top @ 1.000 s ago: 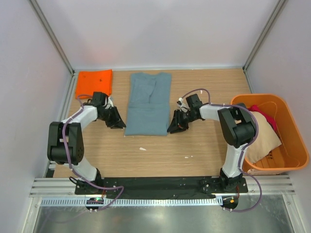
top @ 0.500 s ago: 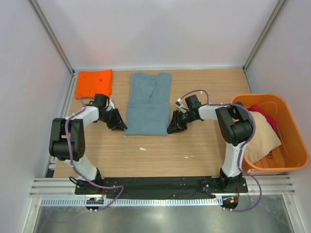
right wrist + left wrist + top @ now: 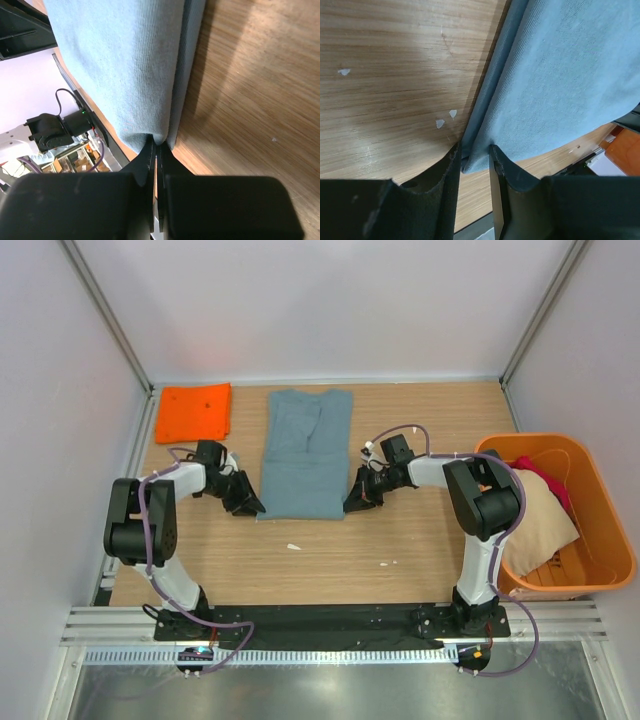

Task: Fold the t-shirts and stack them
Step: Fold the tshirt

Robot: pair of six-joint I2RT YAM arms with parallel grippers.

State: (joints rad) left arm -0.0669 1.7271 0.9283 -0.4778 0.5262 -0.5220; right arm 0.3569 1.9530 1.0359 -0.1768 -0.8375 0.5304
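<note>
Shirts lying on the wooden table [image 3: 430, 410]: two, a folded dusty grey-blue cloth t-shirt [image 3: 305, 455] and a folded bright orange cloth t-shirt [image 3: 194, 411]
Shirts seen in the tub: two, a beige cloth shirt [image 3: 545, 525] and a red cloth shirt [image 3: 547, 477]
Rigid orange plastic tub [image 3: 530, 440]: one
Small white scraps [image 3: 293, 546] on the wood: a few in the top view

arms [image 3: 180, 475]: white, black joints | cables [image 3: 400, 428]: purple | tools [image 3: 474, 152]: black

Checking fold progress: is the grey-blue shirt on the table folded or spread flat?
Partly folded: the grey-blue shirt lies as a narrow strip, no sleeves sticking out, with doubled layers showing at its near corners.
</note>
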